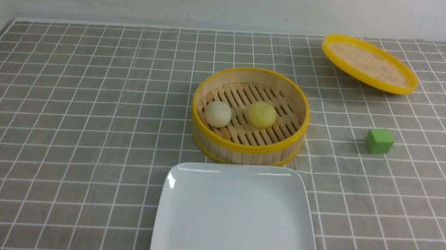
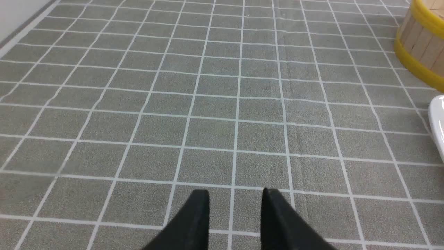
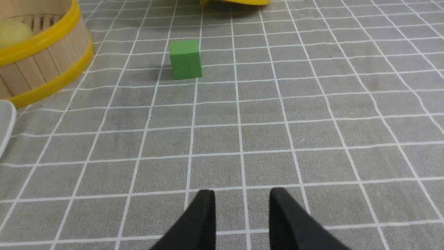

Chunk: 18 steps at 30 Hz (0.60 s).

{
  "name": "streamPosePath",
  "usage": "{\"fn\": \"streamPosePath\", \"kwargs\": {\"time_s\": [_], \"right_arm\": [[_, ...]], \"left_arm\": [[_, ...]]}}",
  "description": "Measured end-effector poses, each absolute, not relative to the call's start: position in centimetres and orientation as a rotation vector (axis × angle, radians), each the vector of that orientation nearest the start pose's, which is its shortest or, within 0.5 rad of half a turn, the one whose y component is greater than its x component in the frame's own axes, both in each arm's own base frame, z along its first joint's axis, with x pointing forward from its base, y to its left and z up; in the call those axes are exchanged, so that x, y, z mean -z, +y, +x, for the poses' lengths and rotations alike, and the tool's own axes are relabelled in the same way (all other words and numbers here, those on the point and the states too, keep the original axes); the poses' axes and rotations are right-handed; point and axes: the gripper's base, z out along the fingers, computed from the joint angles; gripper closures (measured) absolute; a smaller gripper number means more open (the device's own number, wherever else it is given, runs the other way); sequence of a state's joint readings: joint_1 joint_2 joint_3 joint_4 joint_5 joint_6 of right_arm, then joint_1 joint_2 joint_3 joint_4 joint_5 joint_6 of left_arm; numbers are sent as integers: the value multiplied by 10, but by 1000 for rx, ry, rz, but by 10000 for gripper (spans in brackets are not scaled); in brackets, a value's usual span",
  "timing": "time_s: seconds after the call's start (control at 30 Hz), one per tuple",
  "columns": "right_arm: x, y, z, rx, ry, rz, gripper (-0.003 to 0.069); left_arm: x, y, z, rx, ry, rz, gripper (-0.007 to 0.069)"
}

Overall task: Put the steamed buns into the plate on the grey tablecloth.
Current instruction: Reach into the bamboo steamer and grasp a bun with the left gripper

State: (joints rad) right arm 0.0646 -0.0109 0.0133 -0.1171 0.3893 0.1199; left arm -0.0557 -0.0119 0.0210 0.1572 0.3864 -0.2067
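so both steamed buns (image 1: pixel 218 114) (image 1: pixel 262 114) are in the bamboo steamer (image 1: pixel 248 147), toward the surface's far edge from the plate (image 1: pixel 236 216). left tool (image 2: pixel 236 201) and right tool (image 3: pixel 242 201) have gapped, empty fingers; I'd drop straight down inside the rim and squeeze gently
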Motion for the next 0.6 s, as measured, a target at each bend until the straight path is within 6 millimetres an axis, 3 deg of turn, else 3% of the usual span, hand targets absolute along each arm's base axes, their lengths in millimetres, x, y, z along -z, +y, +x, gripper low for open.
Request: {"fn": "streamPosePath", "kwargs": {"time_s": [0.6], "right_arm": [[-175,-1,52,-11,1873,-19,417]], "left_arm": [[-173,5,52,-37,1872,-7,382]]}}
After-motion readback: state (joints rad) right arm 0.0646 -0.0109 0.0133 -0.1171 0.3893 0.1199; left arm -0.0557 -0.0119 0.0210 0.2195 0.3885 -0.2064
